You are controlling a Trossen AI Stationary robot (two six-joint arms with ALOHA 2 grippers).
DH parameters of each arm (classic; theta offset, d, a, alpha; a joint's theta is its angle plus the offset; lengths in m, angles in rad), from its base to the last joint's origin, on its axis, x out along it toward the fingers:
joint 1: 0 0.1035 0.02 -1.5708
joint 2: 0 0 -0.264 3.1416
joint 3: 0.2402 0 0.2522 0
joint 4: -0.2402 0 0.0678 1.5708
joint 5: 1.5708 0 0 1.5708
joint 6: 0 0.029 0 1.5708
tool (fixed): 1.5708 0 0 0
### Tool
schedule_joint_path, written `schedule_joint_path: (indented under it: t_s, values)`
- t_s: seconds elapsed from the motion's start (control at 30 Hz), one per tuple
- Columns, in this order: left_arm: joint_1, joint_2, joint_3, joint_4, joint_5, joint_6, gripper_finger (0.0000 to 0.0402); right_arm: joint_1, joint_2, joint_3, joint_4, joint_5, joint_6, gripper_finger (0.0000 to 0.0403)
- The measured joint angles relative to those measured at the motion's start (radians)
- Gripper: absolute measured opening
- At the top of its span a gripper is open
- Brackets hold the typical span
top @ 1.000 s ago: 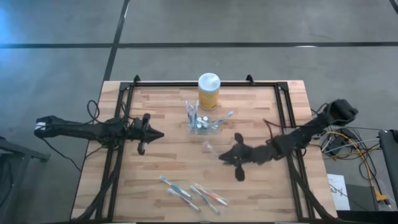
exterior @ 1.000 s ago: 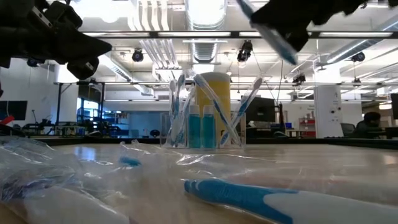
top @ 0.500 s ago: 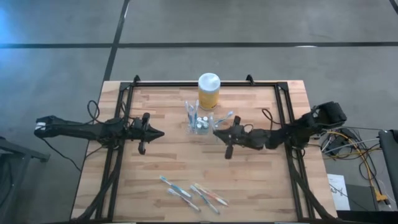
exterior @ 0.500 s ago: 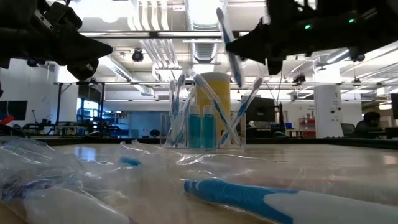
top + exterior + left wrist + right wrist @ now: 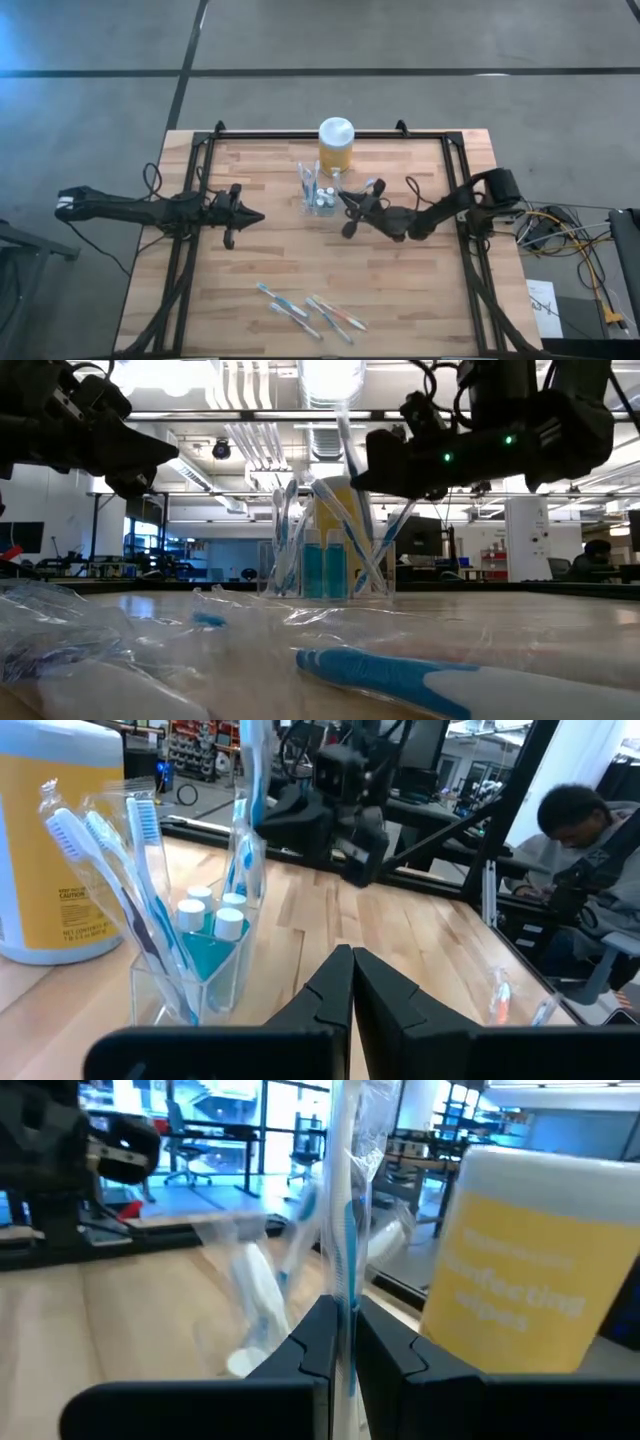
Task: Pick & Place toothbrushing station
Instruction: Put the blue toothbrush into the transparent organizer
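Note:
The see-through toothbrushing station (image 5: 320,197) stands at the table's far middle on its base, with toothbrushes and white-capped tubes in it (image 5: 190,950). My right gripper (image 5: 345,200) is just right of it, shut on a blue-and-white toothbrush (image 5: 347,1230) in a clear wrapper, which stands nearly upright (image 5: 344,435). The brush's lower end is at the station's right rim (image 5: 238,845); whether it touches, I cannot tell. My left gripper (image 5: 255,215) waits left of the station, shut and empty (image 5: 352,960). My right gripper pinches the wrapped toothbrush's shaft (image 5: 346,1305) between its two fingers. The fingers lie level and across the brush, coming from the table's right side. The brush (image 5: 340,415) stands nearly upright, rising well above the fingers and clear of the table.
A yellow jar (image 5: 336,147) with a white lid stands just behind the station. Several loose toothbrushes (image 5: 310,312) lie near the table's near edge, one close to the low camera (image 5: 420,680) among clear wrappers (image 5: 100,640). A person sits beyond the table (image 5: 590,830).
My right gripper has moved toward the table's far edge and left, down to the station's right side, and turned from slanting to level. The toothbrush it holds has tipped from a slant to nearly upright. The left arm kept still.

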Motion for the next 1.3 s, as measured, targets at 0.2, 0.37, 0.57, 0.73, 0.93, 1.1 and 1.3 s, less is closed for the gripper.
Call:
schedule_joint_path:
  t_s: [0.2,0.37,0.57,0.73,0.93,1.1,1.3]
  values:
    - [0.000,0.000,-0.001,0.001,0.001,-0.001,0.0014,-0.013,0.075,-0.002,0.022,0.006,0.005,0.0018]
    - [0.000,0.000,-0.001,0.002,0.002,-0.001,0.0014,-0.021,0.110,-0.007,0.020,0.025,0.013,0.0018]
    - [0.000,0.000,-0.001,0.002,0.002,-0.002,0.0014,-0.020,0.109,-0.009,-0.041,0.013,0.040,0.0018]
    - [0.000,0.000,-0.001,0.007,0.002,-0.007,0.0014,-0.022,0.106,-0.010,-0.071,0.002,0.095,0.0018]
    - [0.000,0.000,-0.001,0.035,0.003,-0.027,0.0014,-0.022,0.092,-0.010,-0.071,-0.002,0.132,0.0054]
    - [0.000,0.000,-0.001,0.035,0.004,-0.047,0.0014,-0.014,0.078,-0.011,-0.076,-0.004,0.139,0.0112]
    - [0.000,0.000,-0.001,0.042,0.004,-0.052,0.0014,0.006,0.002,-0.012,-0.077,0.008,0.109,0.0167]
